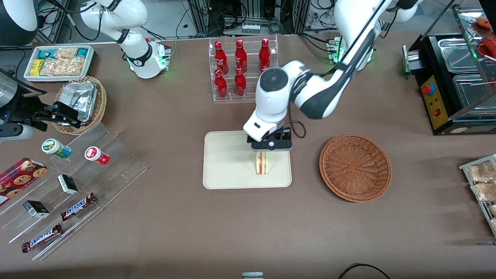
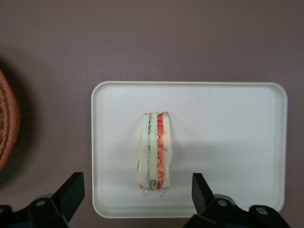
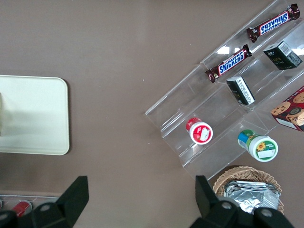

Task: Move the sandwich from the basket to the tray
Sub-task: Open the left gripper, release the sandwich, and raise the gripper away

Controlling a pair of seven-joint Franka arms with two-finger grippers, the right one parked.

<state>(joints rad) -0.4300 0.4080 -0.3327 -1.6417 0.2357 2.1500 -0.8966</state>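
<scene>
Your sandwich (image 2: 155,151) stands on edge on the tray (image 2: 228,118), a wedge of pale bread with green, orange and red filling showing in stripes along its upper edge. The tray is a smooth cream rectangle with rounded corners and a low rim, lying on the matte brown table (image 1: 248,232). Your gripper (image 2: 137,194) hangs just above the sandwich with its two black fingers (image 2: 71,190) spread wide, one on each side and touching neither slice.

Beside the tray, toward the working arm's end, sits the basket (image 1: 355,167): round, shallow, reddish-brown wicker, nothing in it. Farther from the front camera than the tray you have a clear rack (image 1: 244,69) of red bottles (image 1: 240,58), well apart from the gripper. Toward the parked arm's end, a stepped clear stand (image 1: 77,186) holds candy bars (image 1: 77,207), small boxes and two round tubs (image 1: 97,155).
</scene>
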